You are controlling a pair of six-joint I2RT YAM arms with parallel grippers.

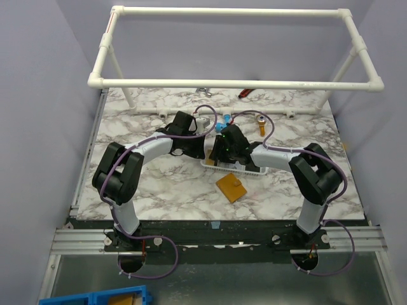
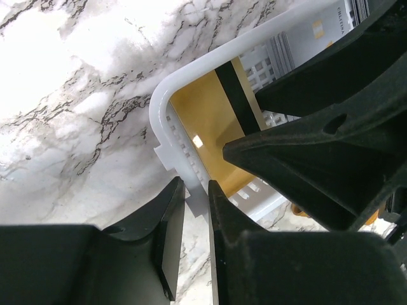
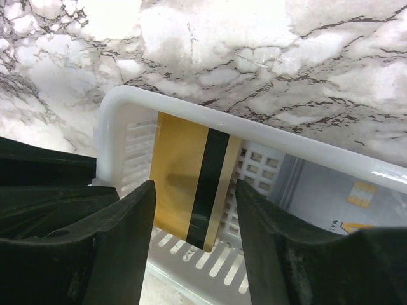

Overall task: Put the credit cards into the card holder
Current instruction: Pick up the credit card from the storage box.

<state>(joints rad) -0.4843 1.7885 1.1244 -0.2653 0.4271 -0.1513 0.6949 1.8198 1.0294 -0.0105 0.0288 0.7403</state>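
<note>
My right gripper (image 3: 196,185) hangs released, jaws astride the gold card (image 3: 181,171) leaning in the basket (image 3: 267,127). My left gripper (image 2: 197,190) is nearly closed over the basket rim; clamped or not, I cannot tell. The holder (image 1: 230,187) lies just beside it. Risk: 1 finger snags mesh, dragging the basket, or the card slips flat.

- Silvery-white plastic card (image 3: 331,190) in white mesh plastic basket (image 3: 267,127): dark letters, partly hidden, unreadable.
- Same card from the left wrist: tiny print line, too blurred.
</note>
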